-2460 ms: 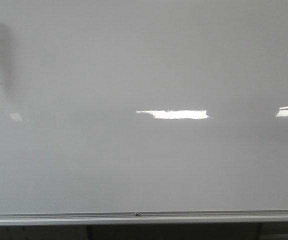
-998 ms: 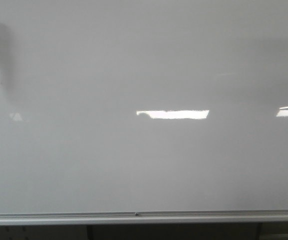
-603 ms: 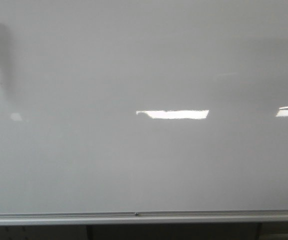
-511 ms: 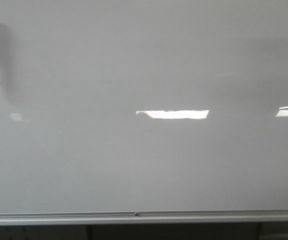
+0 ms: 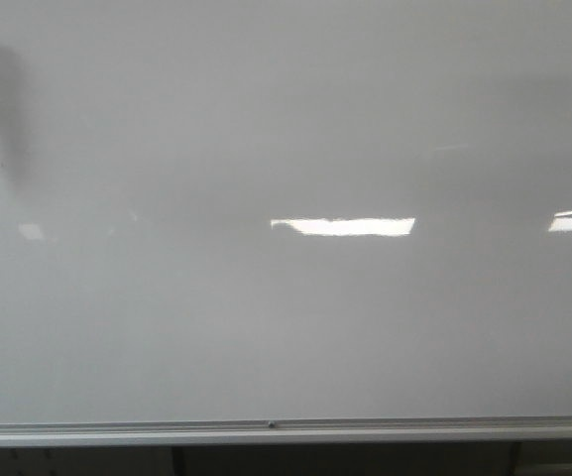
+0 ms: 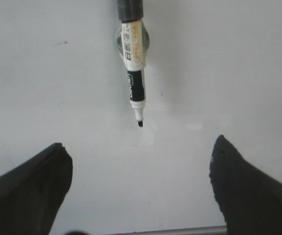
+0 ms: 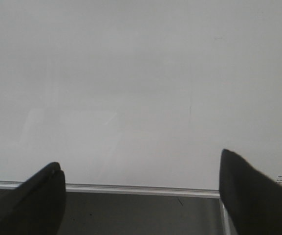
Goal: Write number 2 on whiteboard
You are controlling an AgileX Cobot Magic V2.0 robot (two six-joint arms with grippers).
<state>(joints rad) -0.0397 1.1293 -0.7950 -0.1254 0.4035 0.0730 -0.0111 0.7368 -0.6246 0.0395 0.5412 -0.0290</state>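
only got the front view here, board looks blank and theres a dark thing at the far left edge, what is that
Observer: Probably the marker. The left wrist view shows it against the whiteboard, with its black tip uncapped.
Operator: is the left gripper holding it
Observer: No. The left gripper is open, its fingers wide apart and short of the marker.
Operator: and the right one
Observer: The right gripper is open too and holds nothing. Its view shows only bare board and the silver rail.

Glossy whiteboard [image 5: 286,327] — silver metal rail [image 5: 286,433].
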